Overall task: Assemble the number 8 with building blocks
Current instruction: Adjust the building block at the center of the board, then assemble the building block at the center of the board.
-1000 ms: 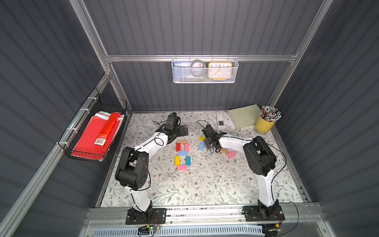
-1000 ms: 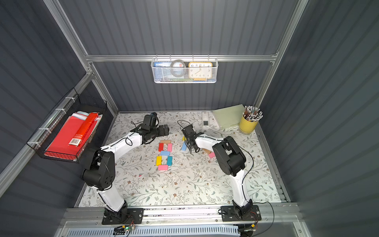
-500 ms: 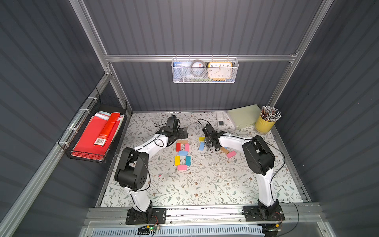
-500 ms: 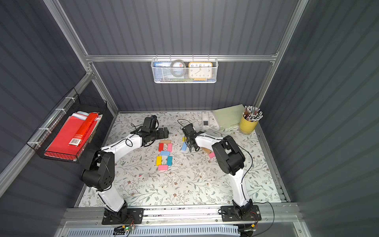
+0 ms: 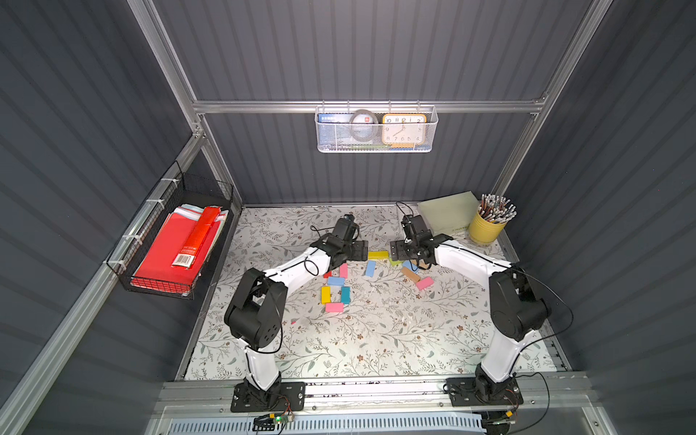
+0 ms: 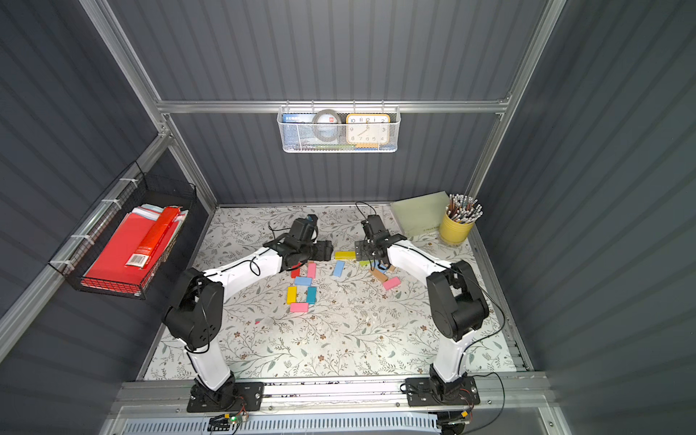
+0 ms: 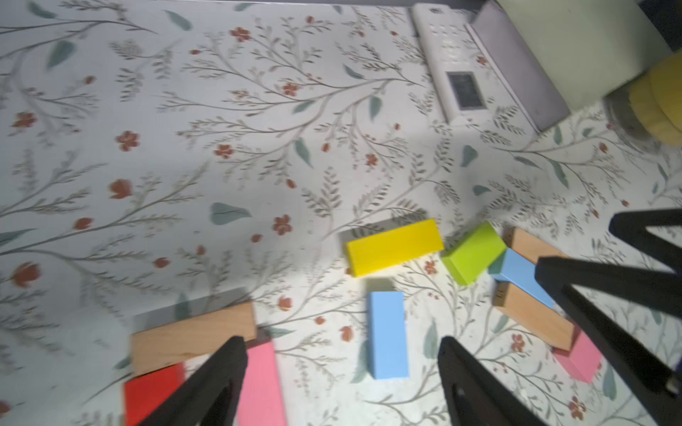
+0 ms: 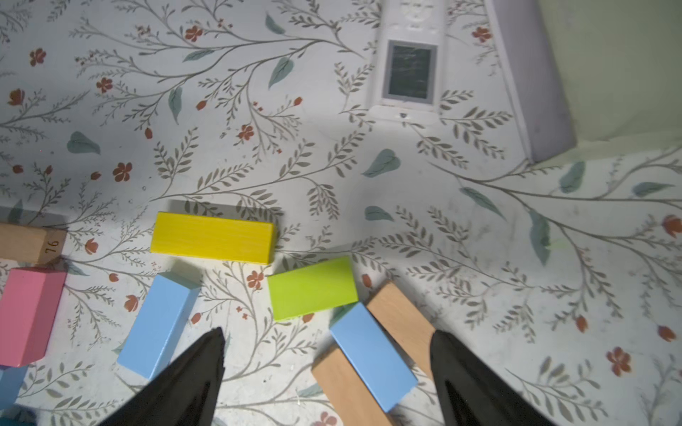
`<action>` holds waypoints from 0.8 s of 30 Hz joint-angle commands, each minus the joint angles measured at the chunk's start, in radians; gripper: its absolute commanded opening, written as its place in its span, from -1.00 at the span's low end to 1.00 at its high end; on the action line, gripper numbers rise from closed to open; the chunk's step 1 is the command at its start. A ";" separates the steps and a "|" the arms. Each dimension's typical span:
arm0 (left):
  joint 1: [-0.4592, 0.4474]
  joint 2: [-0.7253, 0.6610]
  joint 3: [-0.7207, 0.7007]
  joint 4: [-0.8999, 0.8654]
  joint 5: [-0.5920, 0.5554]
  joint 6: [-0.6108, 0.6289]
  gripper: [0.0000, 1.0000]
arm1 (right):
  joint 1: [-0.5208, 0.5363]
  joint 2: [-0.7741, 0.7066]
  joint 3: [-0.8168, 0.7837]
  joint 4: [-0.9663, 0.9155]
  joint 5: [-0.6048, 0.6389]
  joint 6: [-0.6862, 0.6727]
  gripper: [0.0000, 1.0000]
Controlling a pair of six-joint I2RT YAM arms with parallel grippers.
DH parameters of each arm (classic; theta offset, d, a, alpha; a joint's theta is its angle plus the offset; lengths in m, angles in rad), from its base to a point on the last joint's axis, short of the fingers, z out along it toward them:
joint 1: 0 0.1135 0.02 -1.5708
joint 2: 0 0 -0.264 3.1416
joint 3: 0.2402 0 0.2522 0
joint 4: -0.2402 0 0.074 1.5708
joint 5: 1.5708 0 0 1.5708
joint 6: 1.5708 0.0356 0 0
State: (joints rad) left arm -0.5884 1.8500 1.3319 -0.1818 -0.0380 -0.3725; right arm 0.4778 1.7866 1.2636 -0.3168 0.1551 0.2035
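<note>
Since a second ago the left gripper [image 5: 360, 250] has swung right, over the top of the number 8 [image 5: 336, 281], whose tan block [image 7: 193, 337] it hides in both top views; the mat [image 5: 376, 339] lies open toward the front rail [image 5: 376, 389]; a wire basket [image 5: 158, 288] of red folders hangs on the left wall; the figure lies left of centre, away from every edge; a yellow block [image 5: 377, 255], a light blue block [image 5: 370, 268] and a green block [image 8: 312, 287] lie between the grippers; a remote [image 8: 407, 66], a pad [image 5: 448, 211] and a pencil cup [image 5: 486, 229] crowd the back right corner; left jaws stand apart, gripping nothing, one finger [image 7: 221, 380] crossing a pink block [image 7: 262, 383]; the right gripper [image 5: 401, 253] is spread wide, empty, above a pile of blue and tan blocks [image 8: 372, 354].
</note>
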 commanded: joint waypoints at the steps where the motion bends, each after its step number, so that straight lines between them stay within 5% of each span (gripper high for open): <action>1: -0.011 0.045 0.029 -0.032 -0.004 -0.013 0.51 | -0.029 -0.043 -0.055 -0.012 -0.038 0.023 0.83; 24: -0.122 0.196 0.098 -0.073 -0.106 -0.085 0.26 | -0.068 -0.140 -0.194 0.031 -0.081 0.040 0.83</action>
State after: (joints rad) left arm -0.7033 2.0151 1.3998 -0.2283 -0.1150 -0.4320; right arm 0.4103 1.6714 1.0836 -0.2947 0.0772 0.2367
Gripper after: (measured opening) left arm 0.634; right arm 0.914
